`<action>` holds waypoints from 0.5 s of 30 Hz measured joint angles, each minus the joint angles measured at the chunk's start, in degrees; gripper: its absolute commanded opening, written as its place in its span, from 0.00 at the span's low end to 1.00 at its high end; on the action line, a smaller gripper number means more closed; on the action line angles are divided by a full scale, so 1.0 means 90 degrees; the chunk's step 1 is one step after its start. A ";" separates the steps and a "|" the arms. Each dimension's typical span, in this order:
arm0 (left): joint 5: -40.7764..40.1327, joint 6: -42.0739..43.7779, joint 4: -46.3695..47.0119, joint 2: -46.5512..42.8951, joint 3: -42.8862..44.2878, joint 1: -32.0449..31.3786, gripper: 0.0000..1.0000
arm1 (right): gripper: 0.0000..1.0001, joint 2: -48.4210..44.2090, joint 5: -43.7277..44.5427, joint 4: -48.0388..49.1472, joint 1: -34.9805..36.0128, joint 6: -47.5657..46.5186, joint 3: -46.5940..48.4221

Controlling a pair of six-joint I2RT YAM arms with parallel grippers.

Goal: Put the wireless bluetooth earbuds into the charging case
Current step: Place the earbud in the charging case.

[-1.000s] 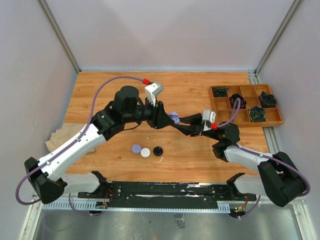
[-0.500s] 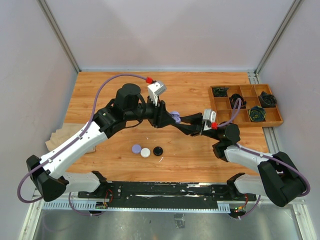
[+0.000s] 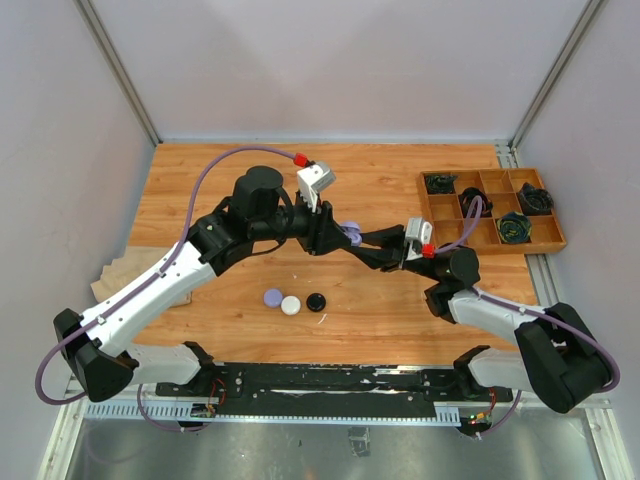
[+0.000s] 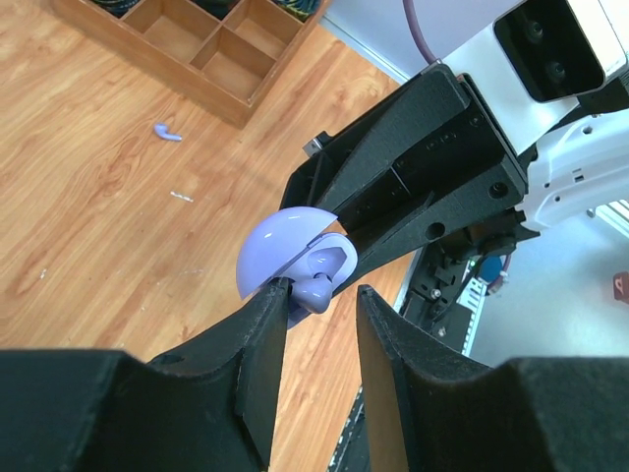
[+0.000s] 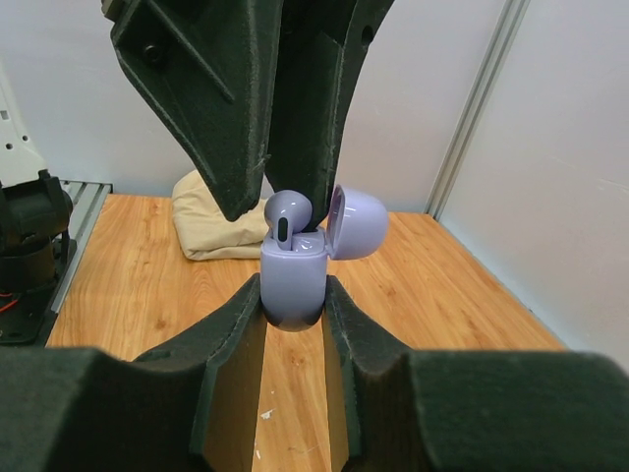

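Found right end effector (image 5: 293, 295) clamped round lavender charging case (image 5: 292, 270) to steady it; left end effector (image 4: 320, 295) narrowly parted astride earbud (image 5: 287, 211), hold unconfirmed.

White shells and black joints cover the left arm (image 3: 150, 295) and right arm (image 3: 500, 315). The lavender cables (image 3: 215, 165) end in red connectors (image 3: 297, 159). The left pincer (image 4: 316, 295) and right pincer (image 5: 293, 287) are matte black.

A wooden desk (image 3: 400, 170) with warm, streaked grain filled the enclosure's floor. 3 plain grey-white walls (image 3: 330, 60) closed it in (the back one met each side panel along 1 slanted aluminium post (image 3: 118, 75)). A black rail (image 3: 340, 378) ran along the desk's near edge, beside a grey metal sheet (image 3: 300, 450). Light fell soft and even, leaving faint shadows.
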 measured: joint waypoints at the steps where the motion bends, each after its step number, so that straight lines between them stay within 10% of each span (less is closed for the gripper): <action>1: -0.0032 0.0015 -0.0007 0.0000 0.0000 -0.0007 0.40 | 0.01 0.0010 0.0005 0.0000 0.0000 0.0000 0.0000; 15: -0.0223 0.0233 -0.0036 -0.0002 0.0000 -0.0029 0.27 | 0.01 0.0068 0.0002 0.0000 0.0000 0.0002 0.0000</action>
